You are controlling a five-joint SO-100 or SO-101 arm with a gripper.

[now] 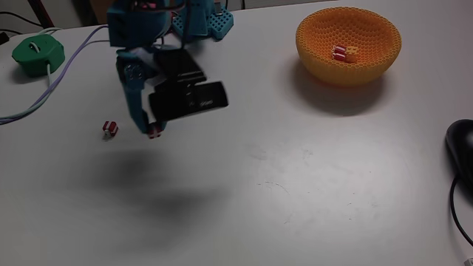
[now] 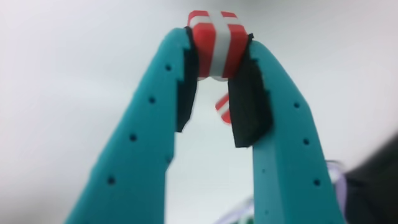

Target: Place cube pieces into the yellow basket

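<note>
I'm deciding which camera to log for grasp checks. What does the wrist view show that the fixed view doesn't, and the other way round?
Wrist view: the black pads pinching the held cube on two opposite sides, at the very fingertips.

Fixed view: the yellow basket at upper right, already holding a red-and-white cube and a yellow piece; a green puck with its cable at upper left; a black mouse at the right edge.

Both: the end effector shut on that cube, and a loose cube lying on the table.
</note>
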